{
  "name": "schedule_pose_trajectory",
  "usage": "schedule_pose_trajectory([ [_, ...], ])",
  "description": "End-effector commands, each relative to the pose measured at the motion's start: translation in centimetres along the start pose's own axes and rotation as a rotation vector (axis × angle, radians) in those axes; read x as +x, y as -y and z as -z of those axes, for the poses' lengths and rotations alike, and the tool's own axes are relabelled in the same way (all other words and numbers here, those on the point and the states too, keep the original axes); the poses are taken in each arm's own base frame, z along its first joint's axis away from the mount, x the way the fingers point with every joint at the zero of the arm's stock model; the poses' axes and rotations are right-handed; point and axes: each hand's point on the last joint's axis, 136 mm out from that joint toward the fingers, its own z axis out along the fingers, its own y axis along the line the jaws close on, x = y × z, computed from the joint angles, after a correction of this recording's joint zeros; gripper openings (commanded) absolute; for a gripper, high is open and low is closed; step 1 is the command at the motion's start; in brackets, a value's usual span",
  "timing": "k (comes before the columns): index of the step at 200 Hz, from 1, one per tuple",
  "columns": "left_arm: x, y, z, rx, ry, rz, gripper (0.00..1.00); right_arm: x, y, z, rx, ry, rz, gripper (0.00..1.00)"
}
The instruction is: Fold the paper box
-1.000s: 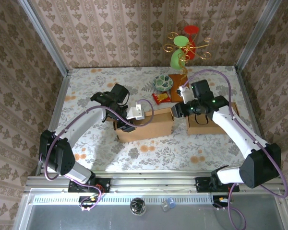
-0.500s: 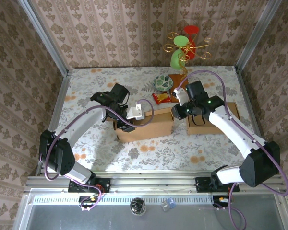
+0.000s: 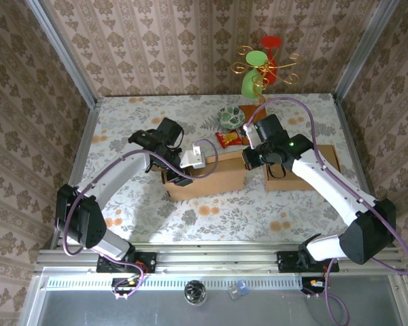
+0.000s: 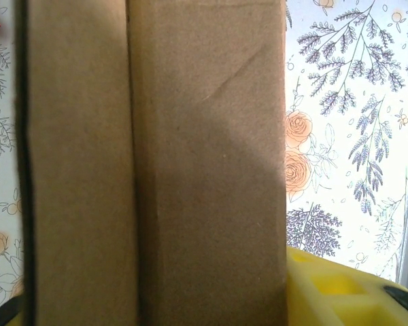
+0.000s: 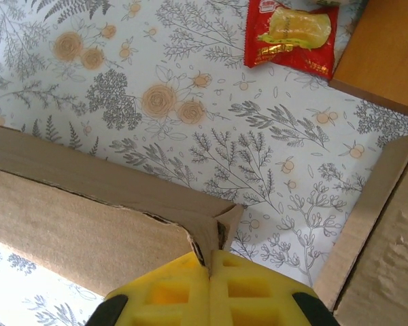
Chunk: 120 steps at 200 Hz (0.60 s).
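Cardboard took up the middle of the table (image 3: 122,122): the box (image 3: 211,180) lay as a long brown trough with its length running left to right, both arms at its ends. At the right end the right gripper (image 5: 209,258) had its yellow pads pressed flat together on the corner of an end flap, the torn edge of that flap running straight into the seam between them. At the left end the left gripper (image 3: 182,175) sat over the box's wall. Its wrist camera saw two brown panels side by side, with a dark fold line near the left edge. A yellow pad (image 4: 340,292) met the right edge of the cardboard. Whether those fingers were clamped or merely straddling the wall I cannot tell.

Room on the right was tight. A second carton (image 3: 306,170) lay just beside the box's right end, its raw edge near the pinched flap, with a narrow strip of floral cloth between them. Beyond the box's far edge lay a red packet (image 5: 290,35), apart from the cardboard, and next to it a wooden board (image 5: 387,47). A bowl (image 3: 230,117) and a wire stand (image 3: 260,68) stood farther back.

Open ground lay elsewhere — left of the box, the far-left corner, and the strip between the box's near edge and the table's front rail.
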Motion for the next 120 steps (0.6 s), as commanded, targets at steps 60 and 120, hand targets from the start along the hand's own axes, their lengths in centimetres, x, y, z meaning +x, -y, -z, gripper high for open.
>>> schedule_pose_trajectory([
  [60,-1.0,-0.7,0.3,-0.024,0.011,0.029,0.47,0.5,-0.5,-0.9,0.023,-0.046,-0.233,0.00],
  [120,-1.0,-1.1,0.1,-0.022,0.028,0.066,0.49,1.6,0.4,-1.3,0.091,0.035,-0.221,0.00],
])
